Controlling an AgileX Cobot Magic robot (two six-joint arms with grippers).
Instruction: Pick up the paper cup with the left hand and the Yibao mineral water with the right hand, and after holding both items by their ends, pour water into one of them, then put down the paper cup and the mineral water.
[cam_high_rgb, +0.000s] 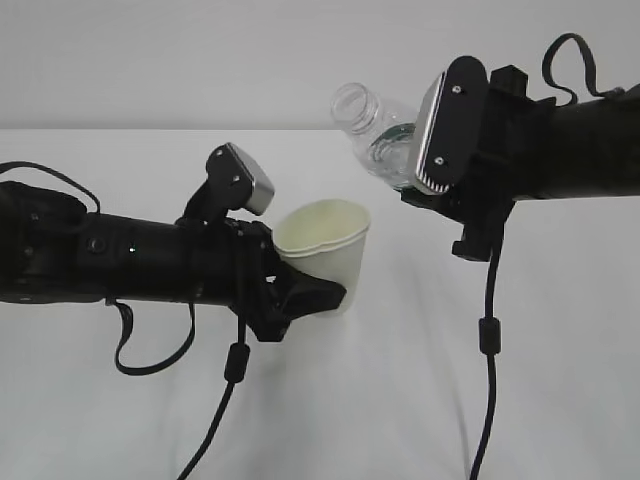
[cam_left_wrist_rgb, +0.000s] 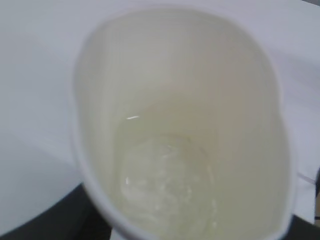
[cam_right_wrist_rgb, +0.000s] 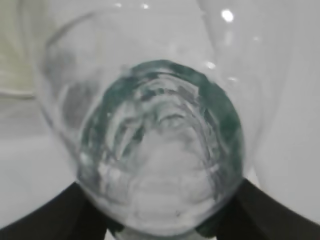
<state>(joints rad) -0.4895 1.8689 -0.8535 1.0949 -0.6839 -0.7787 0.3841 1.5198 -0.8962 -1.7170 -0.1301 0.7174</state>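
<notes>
My left gripper (cam_high_rgb: 300, 290) is shut on the white paper cup (cam_high_rgb: 322, 252) and holds it by its base, squeezed and tilted left. The left wrist view looks into the cup (cam_left_wrist_rgb: 185, 125), with its cream inside and a wet shine at the bottom. My right gripper (cam_high_rgb: 430, 185) is shut on the Yibao mineral water bottle (cam_high_rgb: 375, 135) at its base. The bottle is tilted, its open neck pointing up and left, above and to the right of the cup. The right wrist view looks along the bottle (cam_right_wrist_rgb: 160, 150) from its base, the green label showing through.
The white table (cam_high_rgb: 400, 400) runs under both arms. Black cables (cam_high_rgb: 488, 340) hang from each wrist down to the front edge. A pale wall stands behind.
</notes>
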